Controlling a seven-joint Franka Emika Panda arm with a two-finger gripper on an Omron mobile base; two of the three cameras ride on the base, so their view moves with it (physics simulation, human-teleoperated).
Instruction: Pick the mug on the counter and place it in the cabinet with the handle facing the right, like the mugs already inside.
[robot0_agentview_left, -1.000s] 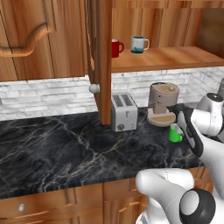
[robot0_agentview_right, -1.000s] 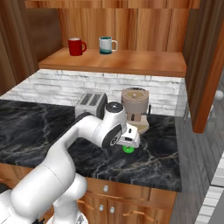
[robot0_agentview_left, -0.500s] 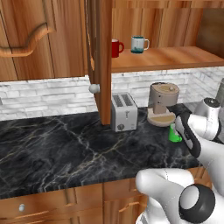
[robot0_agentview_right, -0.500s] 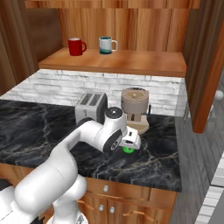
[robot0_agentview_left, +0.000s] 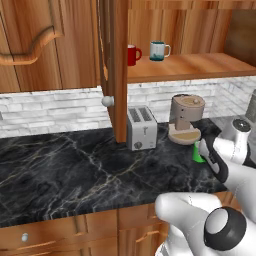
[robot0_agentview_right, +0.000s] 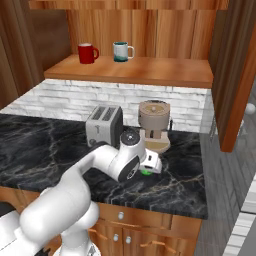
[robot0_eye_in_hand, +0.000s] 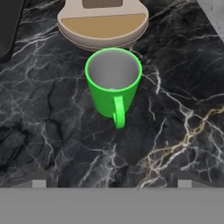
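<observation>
- The cabinet (robot0_agentview_right: 135, 75) is standing open, red and teal mugs (robot0_agentview_right: 88, 53) sitting on its shelf.
- The gripper (robot0_eye_in_hand: 111, 183), spread wide, is easing lower toward the surface (robot0_eye_in_hand: 175, 109).
- The mug (robot0_eye_in_hand: 113, 81) is standing upright beside the coffee maker (robot0_eye_in_hand: 103, 22), ungrasped, its handle (robot0_eye_in_hand: 118, 112) facing the gripper.

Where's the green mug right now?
The green mug stands upright on the counter, just in front of the coffee machine's base, handle toward the camera.

place: home kitchen
worktop: black marble counter (robot0_agentview_left: 75, 175)
storage: wooden cabinet (robot0_agentview_left: 200, 65) with mugs (robot0_agentview_right: 105, 52)
appliances: toaster (robot0_agentview_left: 141, 128), coffee machine (robot0_agentview_right: 154, 125)
wall: pale brick backsplash (robot0_agentview_left: 50, 110)
</observation>
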